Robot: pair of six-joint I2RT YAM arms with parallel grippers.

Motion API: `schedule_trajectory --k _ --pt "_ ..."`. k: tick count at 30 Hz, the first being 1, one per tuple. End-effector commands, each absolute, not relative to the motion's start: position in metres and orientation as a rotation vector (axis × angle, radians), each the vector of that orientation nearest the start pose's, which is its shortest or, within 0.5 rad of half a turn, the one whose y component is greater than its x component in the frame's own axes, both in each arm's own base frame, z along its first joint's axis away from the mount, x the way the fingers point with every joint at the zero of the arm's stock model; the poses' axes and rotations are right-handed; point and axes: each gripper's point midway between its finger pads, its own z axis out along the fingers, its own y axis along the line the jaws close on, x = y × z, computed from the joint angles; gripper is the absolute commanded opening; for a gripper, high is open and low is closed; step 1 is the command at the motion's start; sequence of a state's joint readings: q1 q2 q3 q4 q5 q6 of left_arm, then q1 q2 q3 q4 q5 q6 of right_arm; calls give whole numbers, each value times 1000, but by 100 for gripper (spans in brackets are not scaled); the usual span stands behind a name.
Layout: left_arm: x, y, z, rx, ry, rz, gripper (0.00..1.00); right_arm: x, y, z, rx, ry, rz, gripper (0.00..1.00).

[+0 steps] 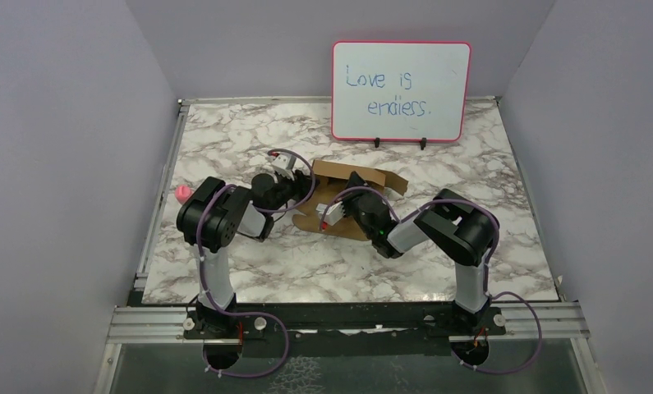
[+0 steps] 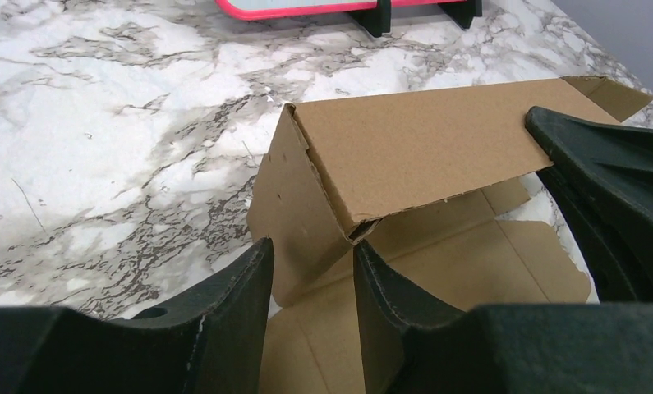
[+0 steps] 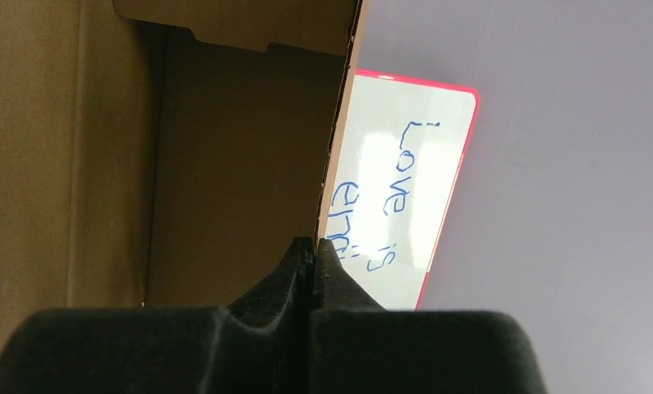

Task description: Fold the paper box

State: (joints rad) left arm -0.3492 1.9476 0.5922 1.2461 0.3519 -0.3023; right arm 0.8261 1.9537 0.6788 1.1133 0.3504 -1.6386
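Note:
The paper box (image 1: 339,193) is brown cardboard, half folded, in the middle of the table. In the left wrist view its long side wall (image 2: 421,152) stands folded over the flat base. My left gripper (image 2: 310,254) is open, its fingers spread in front of the box's near corner flap, holding nothing. My right gripper (image 3: 313,246) is shut on the thin edge of a cardboard panel (image 3: 224,164) that it holds roughly level. In the top view the left gripper (image 1: 294,185) is at the box's left end and the right gripper (image 1: 360,182) reaches into it from the right.
A pink-framed whiteboard (image 1: 401,90) with blue writing stands at the back of the marble table (image 1: 249,263); it also shows in the right wrist view (image 3: 397,189). A small pink thing (image 1: 181,193) lies at the table's left edge. Grey walls close in three sides.

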Motion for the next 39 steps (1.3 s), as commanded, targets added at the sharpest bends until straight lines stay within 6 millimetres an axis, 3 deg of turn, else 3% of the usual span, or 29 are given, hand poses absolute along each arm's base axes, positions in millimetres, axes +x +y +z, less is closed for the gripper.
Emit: schedule_trajectory --k 1,5,14,25,39 --pt "414 -223 85 268 1615 -748 42 384 285 104 -1625 843 -856 1" --pt "415 -221 88 221 1609 -713 41 383 287 102 -1632 847 -845 1" --pt "414 -219 92 71 1575 -663 25 376 290 97 -1650 871 -816 1" --pt "404 -202 91 -182 1524 -540 22 357 295 87 -1694 925 -742 1" --pt "388 -180 94 -381 1489 -416 7 341 302 76 -1723 976 -657 1"
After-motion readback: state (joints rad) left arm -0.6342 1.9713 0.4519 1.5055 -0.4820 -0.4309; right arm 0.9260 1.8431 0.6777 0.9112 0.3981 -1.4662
